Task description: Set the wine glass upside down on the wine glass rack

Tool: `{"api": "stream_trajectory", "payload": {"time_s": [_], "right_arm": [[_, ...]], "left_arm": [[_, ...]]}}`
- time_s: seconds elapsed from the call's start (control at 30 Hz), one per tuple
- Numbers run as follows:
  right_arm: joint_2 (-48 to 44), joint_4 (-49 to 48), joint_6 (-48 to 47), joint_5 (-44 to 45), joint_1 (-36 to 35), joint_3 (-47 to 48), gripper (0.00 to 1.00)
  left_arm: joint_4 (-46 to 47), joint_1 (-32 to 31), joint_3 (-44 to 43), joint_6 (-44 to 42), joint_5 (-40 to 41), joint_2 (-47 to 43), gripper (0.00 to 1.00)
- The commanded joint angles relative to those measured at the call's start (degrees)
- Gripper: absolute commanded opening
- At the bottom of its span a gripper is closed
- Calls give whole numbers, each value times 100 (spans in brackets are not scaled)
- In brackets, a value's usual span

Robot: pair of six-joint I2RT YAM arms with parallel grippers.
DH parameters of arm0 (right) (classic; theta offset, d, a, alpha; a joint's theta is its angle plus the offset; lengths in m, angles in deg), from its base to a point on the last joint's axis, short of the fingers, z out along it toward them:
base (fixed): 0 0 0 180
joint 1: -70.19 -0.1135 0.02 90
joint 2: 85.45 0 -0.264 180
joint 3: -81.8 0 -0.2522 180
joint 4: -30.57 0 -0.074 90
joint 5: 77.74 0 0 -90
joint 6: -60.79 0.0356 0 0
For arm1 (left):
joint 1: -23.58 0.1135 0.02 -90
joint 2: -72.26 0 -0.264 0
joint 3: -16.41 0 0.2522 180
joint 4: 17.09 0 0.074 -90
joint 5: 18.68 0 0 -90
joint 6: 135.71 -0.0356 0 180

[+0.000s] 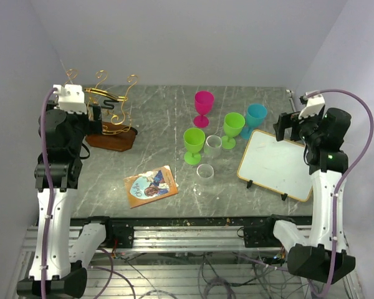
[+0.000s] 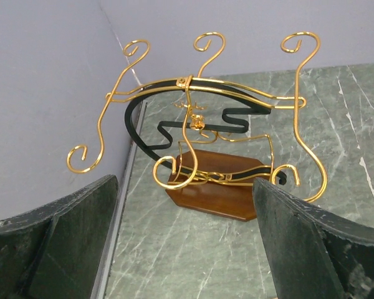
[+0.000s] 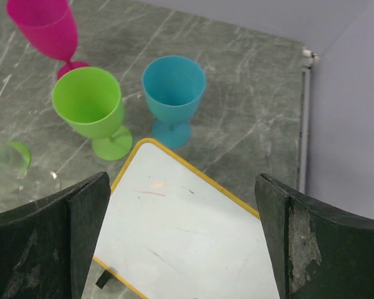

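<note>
I judge the blue wine glass (image 3: 173, 93), upper centre of the right wrist view, to be light, stiff, slick plastic, so I'd grip its stem. The right gripper (image 3: 182, 180) hovers nearby, tilted down. The left gripper (image 2: 186, 187) faces the wine glass rack (image 1: 118, 138), upper left of the top view. Both gape wide, empty.

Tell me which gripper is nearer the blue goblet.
Right. The right gripper is just beside the blue goblet, above the whiteboard; the left gripper is across the table at the wine glass rack.
</note>
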Motion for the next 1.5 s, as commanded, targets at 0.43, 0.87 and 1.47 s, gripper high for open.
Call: {"api": "stream_trajectory", "payload": {"time_s": [0.43,0.87,1.47], "right_arm": [[298,-560,-927,-2029,-801,-457,100],[366,-642,-772,-2397,-831,-898,100],[406,-932,-657,-2300,-831,-1214,100]], "left_arm": [[-747,60,-1266,57,-1823,1779,91],[-597,-604,-1308,153,-2039,2648,83],[-488,-1257,-1548,37,-2058,3246,50]]}}
